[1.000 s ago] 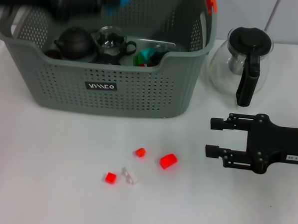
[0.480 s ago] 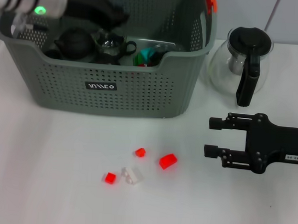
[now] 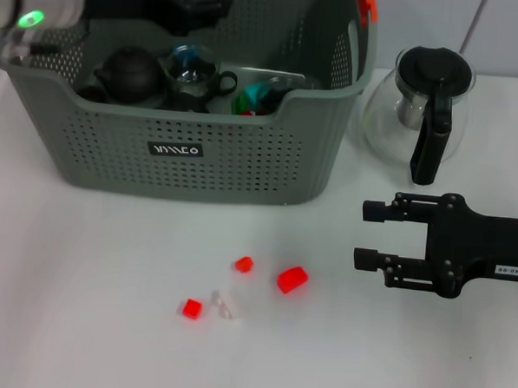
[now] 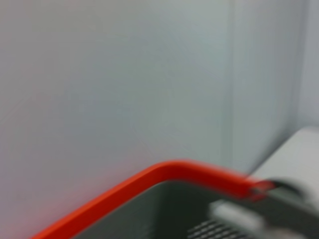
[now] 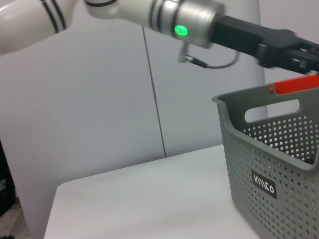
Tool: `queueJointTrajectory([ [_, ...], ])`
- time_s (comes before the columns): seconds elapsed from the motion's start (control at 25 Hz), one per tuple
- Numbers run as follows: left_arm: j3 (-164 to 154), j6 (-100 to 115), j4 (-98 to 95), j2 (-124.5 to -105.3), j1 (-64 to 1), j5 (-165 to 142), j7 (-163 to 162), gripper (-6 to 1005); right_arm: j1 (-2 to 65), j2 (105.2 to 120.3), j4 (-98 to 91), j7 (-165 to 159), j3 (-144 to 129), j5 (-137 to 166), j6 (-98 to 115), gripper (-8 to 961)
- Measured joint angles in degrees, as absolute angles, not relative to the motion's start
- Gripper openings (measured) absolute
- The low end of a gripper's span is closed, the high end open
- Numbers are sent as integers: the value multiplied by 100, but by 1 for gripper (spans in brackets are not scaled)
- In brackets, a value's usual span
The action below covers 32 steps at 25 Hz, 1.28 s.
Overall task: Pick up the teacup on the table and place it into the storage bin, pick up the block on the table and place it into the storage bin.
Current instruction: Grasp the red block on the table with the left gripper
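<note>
I see the left gripper (image 3: 204, 2) over the storage bin (image 3: 192, 147) at the desk's back-left; I cannot tell its grip. The teacup (image 3: 193, 69) sits inside. Red blocks (image 3: 291, 278) lie mid-desk. Right gripper (image 3: 370, 236) gapes empty beside them.

The bin (image 3: 209, 148) is grey, perforated with rows of small holes, with an orange clip (image 3: 365, 3) and a black label (image 3: 175, 150) lettered white. Beside the black right gripper (image 3: 365, 235), three blocks are red (image 3: 292, 278), one white (image 3: 226, 304). The teapot (image 3: 420, 111) is clear glass with black lid and handle.
</note>
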State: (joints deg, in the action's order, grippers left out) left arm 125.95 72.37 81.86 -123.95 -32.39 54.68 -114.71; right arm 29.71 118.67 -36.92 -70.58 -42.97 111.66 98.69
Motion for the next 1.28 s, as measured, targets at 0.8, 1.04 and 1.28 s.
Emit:
queueJointTrajectory([
  [0.8,13402,9785,5968,-12402,-1262,6662,-6367,653,2932,11865,-3646,-7058,-4298,11170,9819,687],
  [1.04,13390,9296,5351,-12413,-1528,5966,-6445,650,2905,11866,-3641,-7057,-4298,11179,9809,687],
  [1.28,13387,9011,5152,-12406,-1771,5656,-6991,644,2881,11865,-3639,-7057,-4298,11192,9807,686],
])
